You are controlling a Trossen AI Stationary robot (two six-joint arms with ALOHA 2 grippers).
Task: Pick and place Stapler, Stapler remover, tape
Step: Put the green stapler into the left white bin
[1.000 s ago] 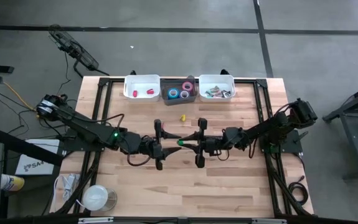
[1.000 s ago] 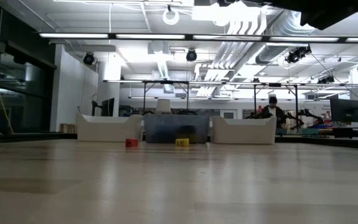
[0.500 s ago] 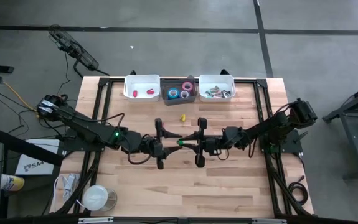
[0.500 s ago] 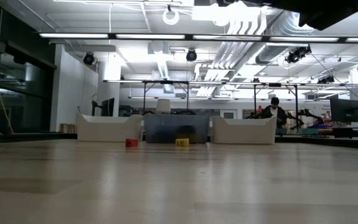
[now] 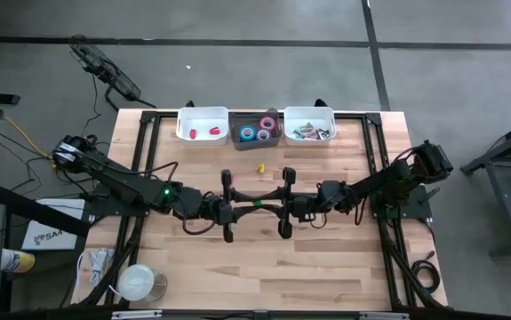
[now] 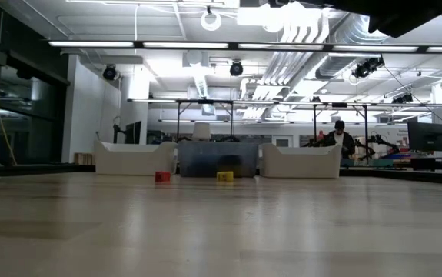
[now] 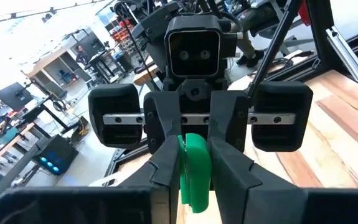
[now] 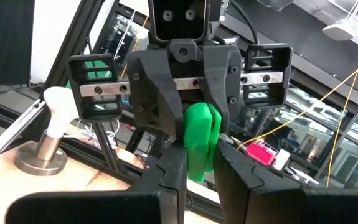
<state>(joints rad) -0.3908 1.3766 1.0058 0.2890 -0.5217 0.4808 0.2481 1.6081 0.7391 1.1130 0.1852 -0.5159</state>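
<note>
At the middle of the worktop the left gripper (image 5: 229, 207) and the right gripper (image 5: 282, 203) meet nose to nose, with a small green piece (image 5: 255, 203) between them. Each wrist view shows the opposite gripper's fingers pressed against the flanks of the green piece (image 7: 195, 171), and that arm's own fingers closing in on it from below, so both grippers appear to be pinching it at once. I judge this to be a hand-over in mid-air, probably of the stapler remover, though its shape is too hidden to be sure. Farther back, a yellow piece (image 5: 259, 166) lies on the wood with a red piece to its left. Along the far edge stand three bins: a white bin (image 5: 184, 124) on the left, a dark bin (image 5: 275, 118) in the middle holding the tape rolls (image 5: 255, 131), and another white bin (image 5: 331, 114) on the right with mixed items. The next move calls for one gripper to let go cleanly while the other keeps its pinch, then carries the piece to a far bin.
</note>
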